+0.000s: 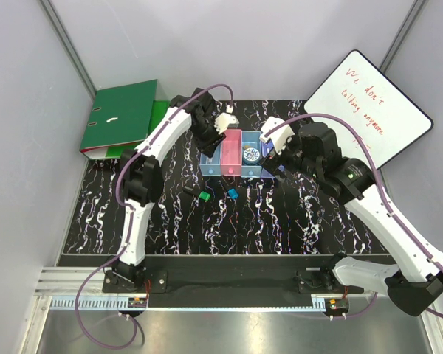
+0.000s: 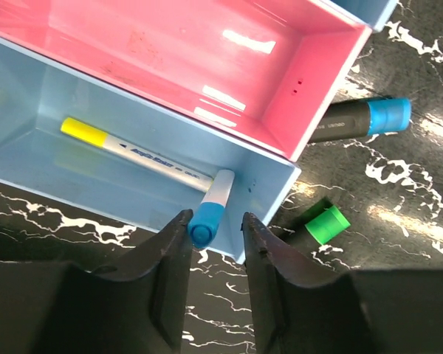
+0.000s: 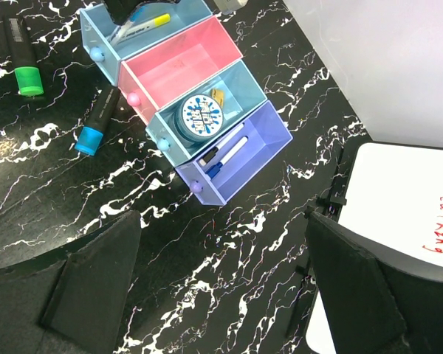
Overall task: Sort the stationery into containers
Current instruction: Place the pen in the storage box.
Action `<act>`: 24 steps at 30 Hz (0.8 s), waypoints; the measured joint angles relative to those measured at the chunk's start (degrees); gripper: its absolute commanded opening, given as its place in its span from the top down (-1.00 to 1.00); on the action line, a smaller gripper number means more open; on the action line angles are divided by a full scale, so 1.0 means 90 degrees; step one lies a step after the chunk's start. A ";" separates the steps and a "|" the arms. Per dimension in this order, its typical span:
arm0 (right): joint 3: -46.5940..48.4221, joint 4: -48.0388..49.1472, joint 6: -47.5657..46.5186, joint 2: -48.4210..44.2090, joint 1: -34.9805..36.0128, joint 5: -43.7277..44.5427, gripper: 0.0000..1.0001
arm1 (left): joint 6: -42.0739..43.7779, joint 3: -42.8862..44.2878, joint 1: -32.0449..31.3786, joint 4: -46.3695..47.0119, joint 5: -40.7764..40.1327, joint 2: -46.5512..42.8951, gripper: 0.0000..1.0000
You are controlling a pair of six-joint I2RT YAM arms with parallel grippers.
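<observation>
Left wrist view: left gripper [image 2: 215, 236], jaws narrowly parted round the blue-capped marker [image 2: 210, 210], which leans on the end wall of the light blue bin [image 2: 273, 214], beside the yellow-capped marker [image 2: 133, 151]. Step: grasping. Next, likely: lift the blue-capped marker clear. Right gripper [image 3: 221, 217]: wide, empty.

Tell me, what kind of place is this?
Probably a robot test cell, not a real office: plain grey walls enclose a black marbled table, the left arm and right arm are bolted at its near edge, and a green binder and whiteboard look like props.
</observation>
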 measured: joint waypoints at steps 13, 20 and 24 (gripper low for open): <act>-0.0058 0.0002 0.0041 0.0053 0.0000 -0.0109 -1.00 | -0.0223 -0.0039 0.0000 0.0882 -0.0265 -0.0019 0.29; -0.0061 -0.0202 0.0325 0.0153 0.0000 -0.0663 -1.00 | -0.0119 -0.0787 -0.0015 0.1443 -0.0236 -0.0903 0.26; -0.0172 -0.0398 0.0500 0.0294 0.0007 -0.1163 -0.99 | 0.0855 -0.2433 -0.0112 0.1685 -0.0199 -0.2594 0.28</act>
